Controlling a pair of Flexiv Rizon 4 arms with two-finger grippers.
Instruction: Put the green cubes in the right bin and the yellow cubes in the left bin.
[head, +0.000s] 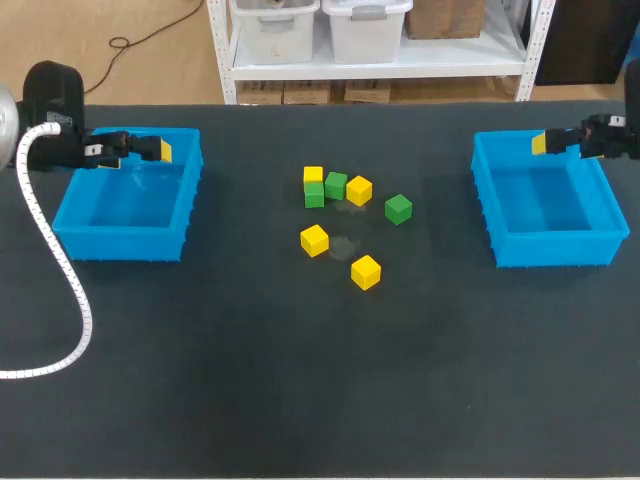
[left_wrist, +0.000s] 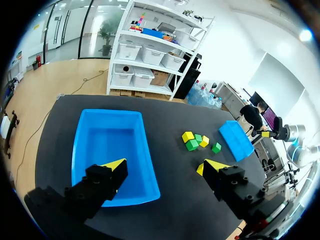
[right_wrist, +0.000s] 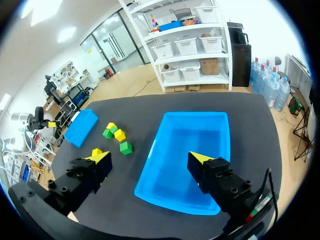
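Between the left bin (head: 70, 225) and right bin (head: 550, 255), yellow cubes (head: 314, 240) and green cubes (head: 398, 208) sit clustered on the surface (head: 300, 380). Left pincer (head: 160, 150) and right pincer (head: 541, 143) gape empty, well apart from that cluster. Best take a loose outer cube first, squared to its faces.

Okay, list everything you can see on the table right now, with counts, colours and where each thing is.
table: one, dark, under everything
left bin: one, blue, table's left side, empty
right bin: one, blue, table's right side, empty
yellow cubes: four, yellow, loose in the middle between the bins
green cubes: three, green, in the same middle group
cable: one, white, ribbed, along the table's left side
left gripper: one, open, above the left bin
right gripper: one, open, above the right bin
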